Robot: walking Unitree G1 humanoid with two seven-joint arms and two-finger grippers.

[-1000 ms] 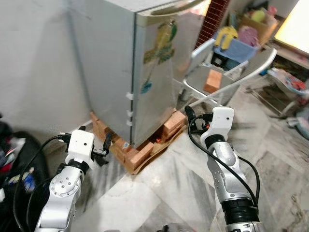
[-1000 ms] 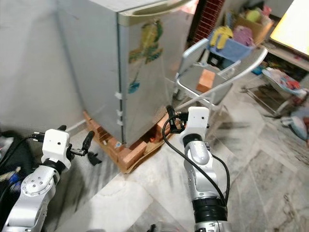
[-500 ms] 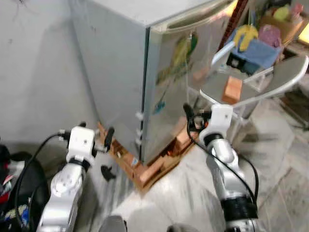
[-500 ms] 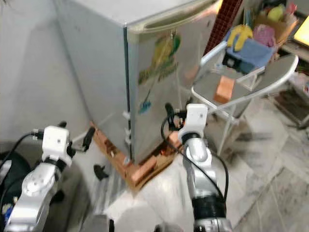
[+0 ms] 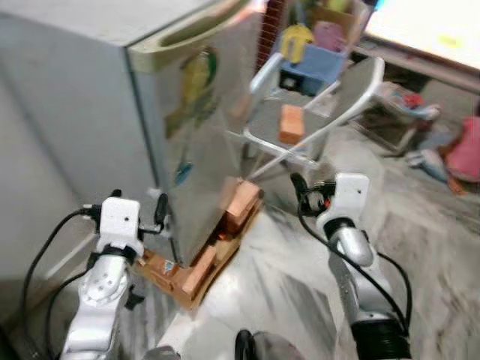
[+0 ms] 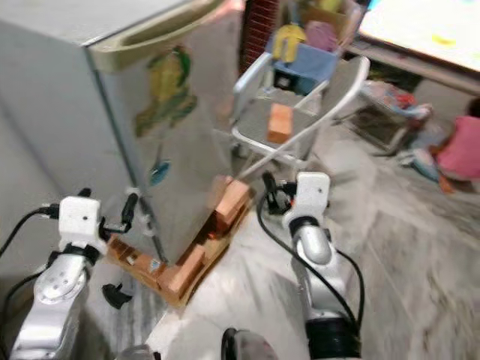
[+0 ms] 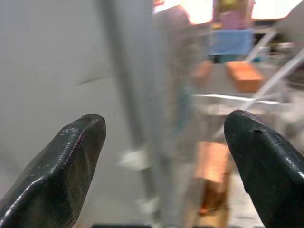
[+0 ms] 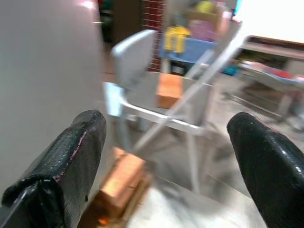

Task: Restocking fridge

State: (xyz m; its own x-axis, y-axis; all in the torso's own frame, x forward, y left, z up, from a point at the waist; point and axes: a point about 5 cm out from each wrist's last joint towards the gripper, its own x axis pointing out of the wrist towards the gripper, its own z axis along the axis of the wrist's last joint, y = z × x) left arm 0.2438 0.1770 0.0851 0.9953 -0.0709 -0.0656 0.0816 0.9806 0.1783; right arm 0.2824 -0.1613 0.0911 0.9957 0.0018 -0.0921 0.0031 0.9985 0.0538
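Closed fridge (image 5: 157, 127) on bricks (image 5: 225, 232) ahead, left gripper (image 7: 161, 156) beside its corner, right gripper (image 8: 166, 156) facing chair (image 5: 315, 112), both spread wide, empty

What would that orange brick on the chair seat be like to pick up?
The brick looks solid and blocky, so probably stiff and heavy for its size. Its flat faces suggest it would slide rather than roll on the chair seat. Its rough-looking surface should give fingers grip, though blur hides detail.

Closed fridge (image 5: 187, 127) door blocks the way ahead, bricks (image 5: 241, 204) stacked at its foot, folding chair (image 5: 315, 112) close beside, open marble floor (image 5: 435, 225) to the right
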